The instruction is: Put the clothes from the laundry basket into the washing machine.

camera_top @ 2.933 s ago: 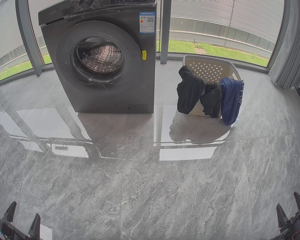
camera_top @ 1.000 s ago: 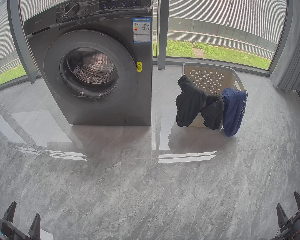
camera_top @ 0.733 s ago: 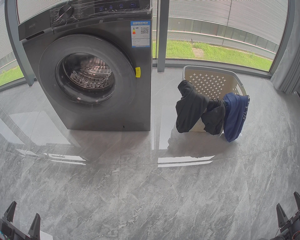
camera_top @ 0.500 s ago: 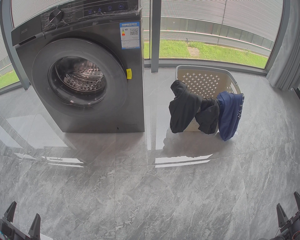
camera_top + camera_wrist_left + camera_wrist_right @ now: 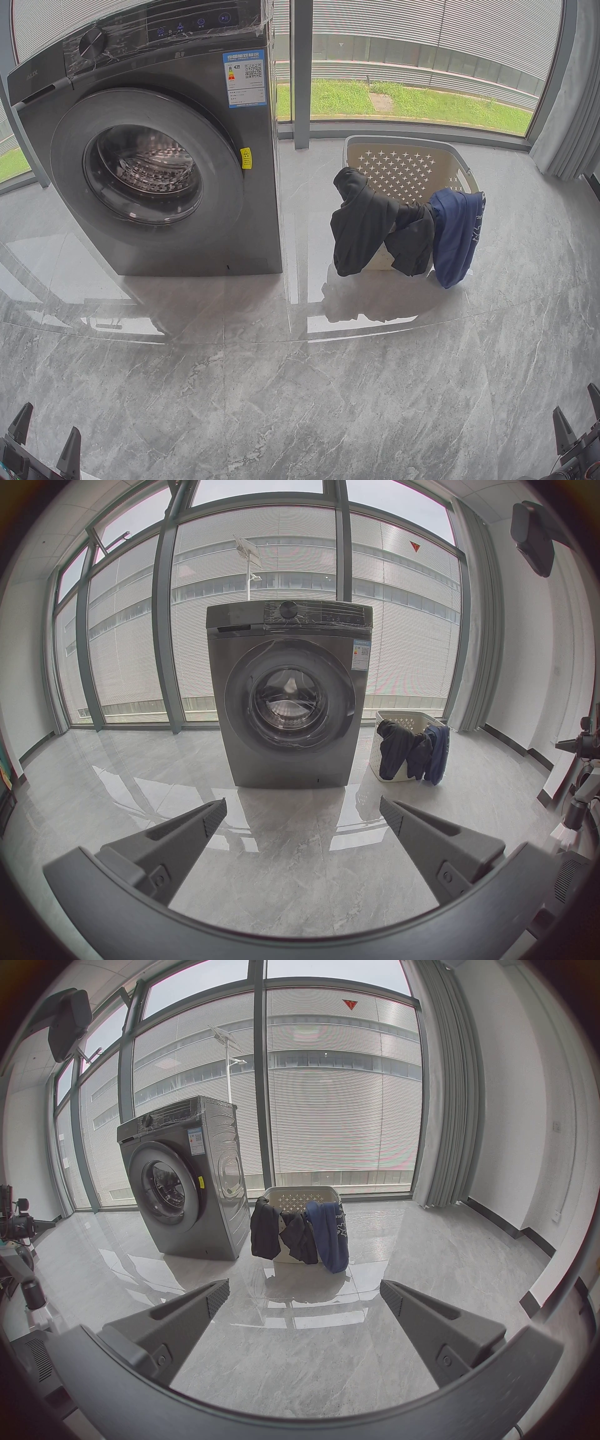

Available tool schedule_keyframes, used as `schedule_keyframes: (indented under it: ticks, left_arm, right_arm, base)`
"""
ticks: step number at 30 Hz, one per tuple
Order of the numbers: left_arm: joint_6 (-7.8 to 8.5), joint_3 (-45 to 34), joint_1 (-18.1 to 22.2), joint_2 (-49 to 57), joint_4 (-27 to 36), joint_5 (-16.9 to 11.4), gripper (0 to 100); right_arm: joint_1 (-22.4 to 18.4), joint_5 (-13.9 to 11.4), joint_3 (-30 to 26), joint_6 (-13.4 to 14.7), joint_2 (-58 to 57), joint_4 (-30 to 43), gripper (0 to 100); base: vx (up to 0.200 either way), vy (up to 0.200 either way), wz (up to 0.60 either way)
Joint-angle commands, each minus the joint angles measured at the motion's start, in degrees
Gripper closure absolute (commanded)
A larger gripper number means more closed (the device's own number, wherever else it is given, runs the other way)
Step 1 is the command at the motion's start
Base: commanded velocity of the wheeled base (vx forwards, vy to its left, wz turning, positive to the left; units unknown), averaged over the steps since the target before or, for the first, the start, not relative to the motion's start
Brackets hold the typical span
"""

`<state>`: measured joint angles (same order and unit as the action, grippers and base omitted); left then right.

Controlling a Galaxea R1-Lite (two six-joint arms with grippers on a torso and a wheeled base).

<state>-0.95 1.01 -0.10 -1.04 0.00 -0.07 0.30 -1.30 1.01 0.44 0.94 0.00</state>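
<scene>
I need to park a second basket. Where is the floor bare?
The floor is bare in front of the washing machine and the laundry basket, and in the strip between them. Its front rim is crowded, draped with black clothes and a blue garment.

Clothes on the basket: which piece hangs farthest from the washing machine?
The blue garment, draped over the laundry basket's front rim on the robot's right; the black clothing hangs between it and the washing machine.
</scene>
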Motion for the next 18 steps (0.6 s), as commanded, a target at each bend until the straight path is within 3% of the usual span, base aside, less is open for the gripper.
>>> schedule_keyframes:
  ticks: [1, 16, 18]
  left_arm:
    - [-0.02, -0.92, 0.01, 0.77, 0.00, 0.07, 0]
    - [0.07, -0.92, 0.01, 0.77, 0.00, -0.01, 0]
    - [0.07, -0.92, 0.01, 0.77, 0.00, -0.01, 0]
  right_arm:
    - [0.05, -0.01, -1.01, 0.00, -0.68, 0.00, 0]
    - [0.05, -0.01, -1.01, 0.00, -0.68, 0.00, 0]
    - [0.05, -0.01, -1.01, 0.00, -0.68, 0.00, 0]
  base:
    - [0.200, 0.000, 0.00]
    - [0.000, 0.000, 0.00]
    - [0.000, -0.200, 0.00]
